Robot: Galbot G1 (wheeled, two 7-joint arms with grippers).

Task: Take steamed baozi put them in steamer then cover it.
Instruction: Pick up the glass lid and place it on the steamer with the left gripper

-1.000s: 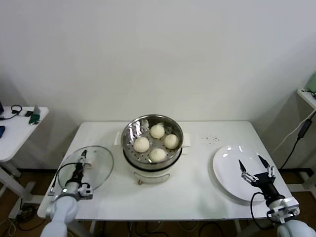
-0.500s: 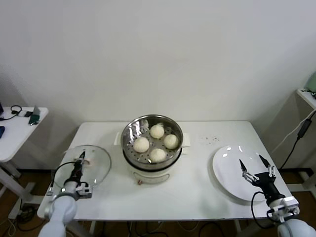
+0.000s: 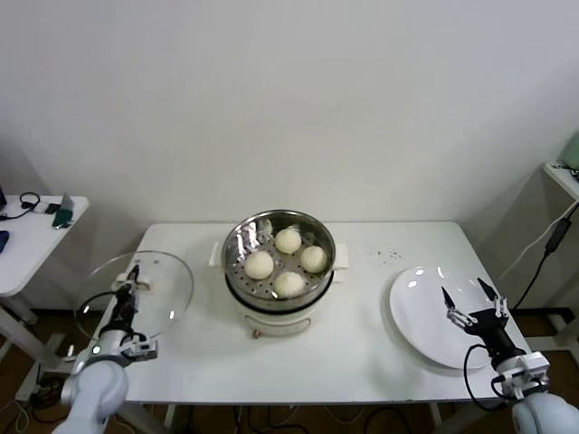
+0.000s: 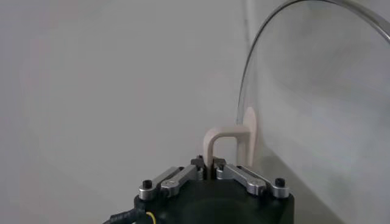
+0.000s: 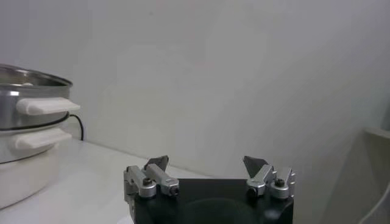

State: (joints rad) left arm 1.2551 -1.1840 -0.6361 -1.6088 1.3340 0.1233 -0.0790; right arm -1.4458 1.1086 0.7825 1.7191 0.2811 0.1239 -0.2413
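Note:
Four cream-white baozi (image 3: 288,260) lie on the perforated tray inside the round steel steamer (image 3: 237,246), which stands uncovered on its cream-white base mid-table. My left gripper (image 3: 132,278) is shut on the white handle (image 4: 223,141) of the clear glass cover (image 3: 165,287) and holds it tilted, lifted off the table's left end, left of the steamer. In the left wrist view the cover's rim (image 4: 262,42) curves past the handle. My right gripper (image 3: 471,303) is open and empty over the white plate (image 3: 416,307).
The steamer's white side handles (image 5: 46,105) show far off in the right wrist view. A side table (image 3: 27,237) with small items stands at the left. A shelf (image 3: 565,172) and a cable (image 3: 543,258) are at the right.
My left gripper has lifted the glass cover off the table and drawn it up and leftward, tilting it. The right gripper has barely moved, still open.

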